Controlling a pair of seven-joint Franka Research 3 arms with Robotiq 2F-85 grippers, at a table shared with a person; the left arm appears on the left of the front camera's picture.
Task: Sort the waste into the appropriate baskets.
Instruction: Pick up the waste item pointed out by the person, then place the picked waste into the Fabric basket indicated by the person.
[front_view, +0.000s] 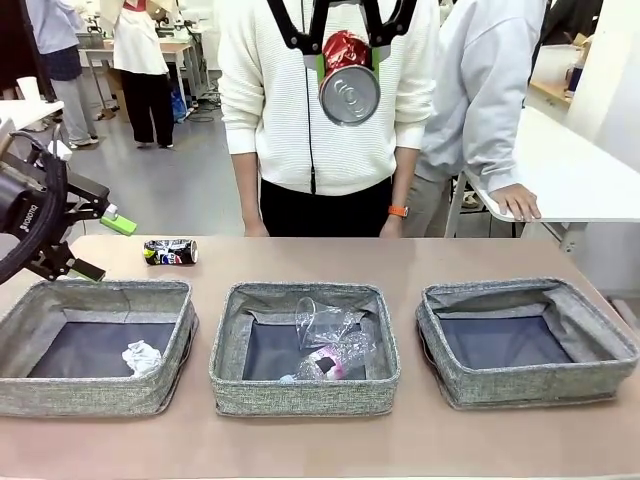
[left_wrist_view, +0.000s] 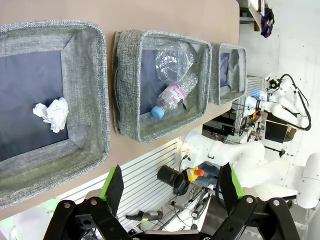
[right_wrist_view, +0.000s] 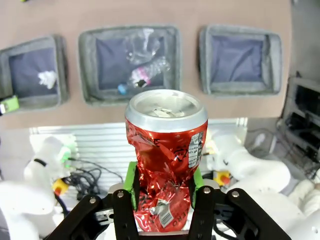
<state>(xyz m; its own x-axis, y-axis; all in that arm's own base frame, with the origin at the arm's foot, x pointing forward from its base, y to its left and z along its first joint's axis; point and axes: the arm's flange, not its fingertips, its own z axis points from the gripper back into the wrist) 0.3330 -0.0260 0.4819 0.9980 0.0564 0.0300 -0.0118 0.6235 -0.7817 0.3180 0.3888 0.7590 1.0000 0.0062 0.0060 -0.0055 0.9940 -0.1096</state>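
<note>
- Front view: the right end effector (front_view: 349, 70) hangs high over the near side of the counter (front_view: 300, 445), its green pads clenched on the crushed red can (front_view: 347, 85)
- The can's silver end faces the camera, in front of the white sweater of a person (front_view: 270, 110) standing at the far edge
- Right wrist view: the can stands between the two fingers, gripped around its crumpled lower half, with the row of three baskets well below it
- The left end effector (front_view: 100, 247) sits at the left edge of the scene, above the near side of the left basket (front_view: 60, 398), with its jaws released, spread wide and holding nothing
- The crushed dark blue can (front_view: 170, 251) lies on its side on the counter, just beyond the far rim of the left basket
- The white paper wad (front_view: 141, 357) lies inside the left basket, toward its near right corner
- The middle basket (front_view: 300, 395) holds the clear crumpled plastic cup (front_view: 320, 322) on its far side and the clear blue-capped plastic bottle (front_view: 335, 362) nearer, the two touching
- The right basket (front_view: 530, 388) stands at the right end of the row, its dark lining in plain sight
</note>
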